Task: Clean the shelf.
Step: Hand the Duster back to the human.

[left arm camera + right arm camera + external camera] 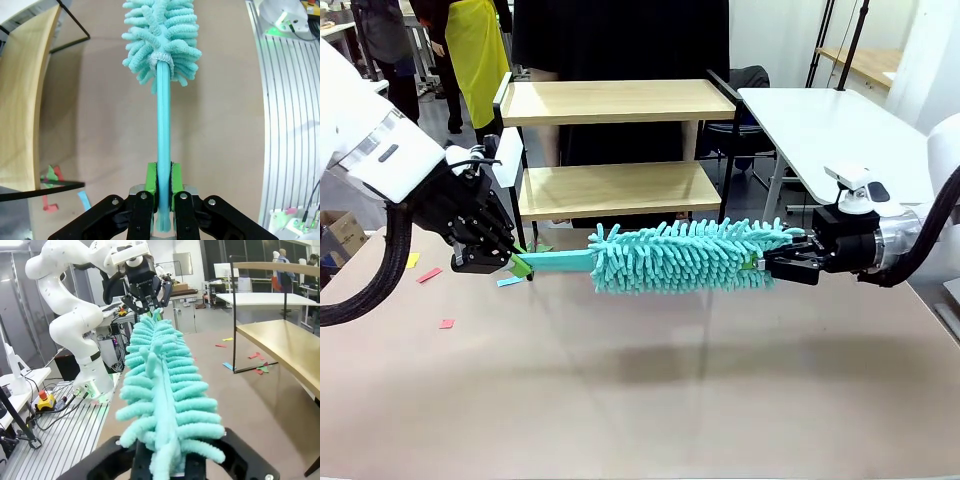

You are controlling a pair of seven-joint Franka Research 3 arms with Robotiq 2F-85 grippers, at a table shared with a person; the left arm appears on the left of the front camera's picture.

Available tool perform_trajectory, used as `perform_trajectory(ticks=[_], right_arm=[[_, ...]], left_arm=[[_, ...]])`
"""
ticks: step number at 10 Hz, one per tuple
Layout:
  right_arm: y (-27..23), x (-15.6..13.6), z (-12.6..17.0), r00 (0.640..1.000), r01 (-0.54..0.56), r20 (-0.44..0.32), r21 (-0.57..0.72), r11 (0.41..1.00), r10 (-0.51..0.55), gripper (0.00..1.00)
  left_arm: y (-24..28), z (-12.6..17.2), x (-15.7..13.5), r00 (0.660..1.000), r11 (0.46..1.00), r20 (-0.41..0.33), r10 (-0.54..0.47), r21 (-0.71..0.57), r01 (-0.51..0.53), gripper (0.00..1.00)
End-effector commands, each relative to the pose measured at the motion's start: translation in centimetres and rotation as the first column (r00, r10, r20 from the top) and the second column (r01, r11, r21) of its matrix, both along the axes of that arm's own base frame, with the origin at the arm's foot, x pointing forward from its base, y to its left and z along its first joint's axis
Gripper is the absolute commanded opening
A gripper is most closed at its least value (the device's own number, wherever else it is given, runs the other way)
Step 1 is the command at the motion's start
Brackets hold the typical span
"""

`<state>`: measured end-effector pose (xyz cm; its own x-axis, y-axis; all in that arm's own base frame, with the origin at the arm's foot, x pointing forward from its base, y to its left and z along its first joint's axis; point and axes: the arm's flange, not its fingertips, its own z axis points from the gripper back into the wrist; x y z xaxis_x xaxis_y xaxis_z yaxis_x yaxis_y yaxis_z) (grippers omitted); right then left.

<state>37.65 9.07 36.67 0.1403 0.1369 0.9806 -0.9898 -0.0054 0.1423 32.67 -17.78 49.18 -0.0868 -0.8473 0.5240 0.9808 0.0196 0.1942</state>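
A teal fluffy duster (690, 255) hangs level above the brown table, in front of the shelf (610, 100), a two-tier rack of light wood boards in a black frame. My left gripper (520, 265) is shut on the duster's flat handle (164, 130), with the green pads (151, 175) pressed on both sides. My right gripper (760, 268) is shut on the fluffy far end (162, 385). In the right wrist view the left gripper (150, 307) holds the far tip, and the shelf (280, 345) stands to the right. The left wrist view has the shelf board (22, 100) along its left edge.
Small coloured paper scraps (430, 274) lie on the table (640, 400) near the shelf's left foot. A person in black (620, 40) stands behind the shelf. A white table (830, 120) stands at the back right.
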Motion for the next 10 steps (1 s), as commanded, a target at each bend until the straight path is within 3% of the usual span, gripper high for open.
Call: perform_trajectory(ticks=[1,3,4,5,6,7,8,9,10], right_arm=[[0.1,-7.0,-0.5,0.999,-0.021,0.045,0.020,1.000,0.020,0.00],[0.2,-6.9,-0.4,0.993,-0.117,-0.004,0.045,0.992,0.117,0.00],[0.0,-0.1,0.1,1.000,-0.014,0.010,0.004,1.000,0.014,0.00],[0.0,-0.1,0.1,1.000,-0.014,0.010,0.004,1.000,0.014,0.00],[0.0,-0.1,0.1,1.000,-0.014,0.010,0.004,1.000,0.014,0.00],[0.0,-0.1,0.1,1.000,-0.014,0.010,0.004,1.000,0.014,0.00],[0.0,-0.1,0.1,1.000,-0.014,0.010,0.004,1.000,0.014,0.00],[0.0,-0.1,0.1,1.000,-0.014,0.010,0.004,1.000,0.014,0.00],[0.0,-0.1,0.1,1.000,-0.014,0.010,0.004,1.000,0.014,0.00]], left_arm=[[-0.1,0.1,-0.1,1.000,1.000,-0.003,0.011,-0.007,-0.011,0.13],[-0.1,0.1,-0.1,1.000,1.000,-0.003,0.011,-0.007,-0.011,0.13],[-0.1,0.1,-0.1,1.000,1.000,-0.003,0.011,-0.007,-0.011,0.13],[0.1,0.0,0.0,1.000,1.000,0.000,0.002,0.000,-0.002,0.71],[0.7,0.3,0.1,0.999,0.999,-0.044,0.032,-0.012,-0.033,0.71],[1.6,0.5,0.4,0.995,0.998,-0.081,0.052,-0.034,-0.054,1.00],[3.0,0.7,0.7,0.990,0.995,-0.126,0.068,-0.060,-0.076,0.75],[4.7,1.0,0.8,0.983,0.989,-0.174,0.057,-0.126,-0.080,1.00],[6.7,1.0,1.2,0.972,0.974,-0.222,0.072,-0.193,-0.117,1.00]])
